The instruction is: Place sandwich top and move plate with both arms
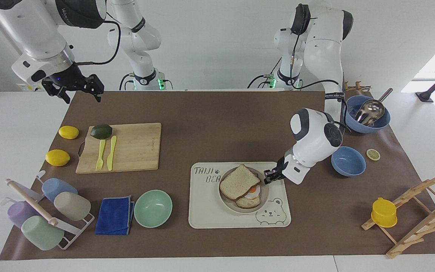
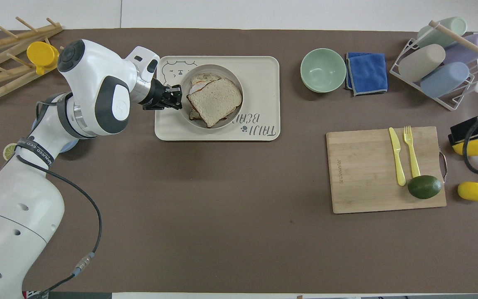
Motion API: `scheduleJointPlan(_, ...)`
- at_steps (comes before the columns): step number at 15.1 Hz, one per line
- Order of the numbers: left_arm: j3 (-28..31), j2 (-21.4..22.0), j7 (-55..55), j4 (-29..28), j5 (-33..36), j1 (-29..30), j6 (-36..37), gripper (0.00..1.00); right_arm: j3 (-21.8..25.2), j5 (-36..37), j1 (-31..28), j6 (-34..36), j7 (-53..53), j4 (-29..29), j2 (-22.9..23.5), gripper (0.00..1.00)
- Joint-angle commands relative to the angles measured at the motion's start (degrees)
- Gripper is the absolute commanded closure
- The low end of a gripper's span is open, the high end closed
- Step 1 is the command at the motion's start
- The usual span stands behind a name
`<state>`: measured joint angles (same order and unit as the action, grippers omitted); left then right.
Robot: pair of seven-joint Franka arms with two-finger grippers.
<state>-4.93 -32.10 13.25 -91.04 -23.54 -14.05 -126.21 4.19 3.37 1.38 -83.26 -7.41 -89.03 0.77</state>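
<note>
The left claw (image 1: 268, 177) was at the rim of the plate (image 1: 264, 194), on the edge toward the left arm's end of the counter (image 1: 210, 124), and appeared clenched on that rim. The plate sat on the bear-printed tray (image 1: 278, 223). The sandwich top (image 1: 238, 182) lay on the plate, tilted and skewed over the egg slice (image 1: 250, 196), w/ yolk showing at the uncovered edge.

Risks, as judged: the top slice was only leaning, not seated flat, so any jerk or tilt of the plate could slide it off the egg. A one-sided rim grip could let the plate pivot or slip, since the rim looked smooth and shallow. Opening the claw carelessly might nudge the plate across the slick tray.

Materials: plate round, beige-grey, prob. hard and glossy. Bread pale, porous, soft, w/ brown crust, rounded-square. Tray cream, rectangular w/ rounded corners, matte. Counter covered in flat brown mat.

The right claw (image 1: 77, 86) waited in the air, well apart from the tray, over the counter corner at the right arm's end; fingers looked spread, holding nothing.
</note>
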Motion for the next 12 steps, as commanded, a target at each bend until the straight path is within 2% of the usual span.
scheduleJointPlan(1,0.2,0.6,-1.5,-0.6,1.0,-0.3,-1.2,0.77,-0.1,-0.9,-0.2,0.2,-0.5,-1.1,-1.0,0.0)
scheduleJointPlan(2,0.2,0.6,-1.7,-0.6,1.1,-0.3,-1.1,0.25,-0.1,-0.9,-0.2,0.2,-0.6,-1.1,-1.0,0.0)
scheduleJointPlan(3,0.3,0.6,-1.8,-0.5,1.2,-0.1,-0.7,0.0,-0.1,-0.9,-0.2,0.2,-0.5,-1.1,-1.0,0.0)
scheduleJointPlan(7,0.4,1.9,-2.3,1.8,2.4,2.9,1.8,0.0,-0.1,-0.9,-0.2,0.2,-0.6,-1.1,-1.0,0.0)
scheduleJointPlan(12,4.8,12.2,-2.1,1.3,7.0,3.9,11.0,0.0,-0.1,-0.9,-0.2,0.2,-0.6,-1.1,-1.0,0.0)
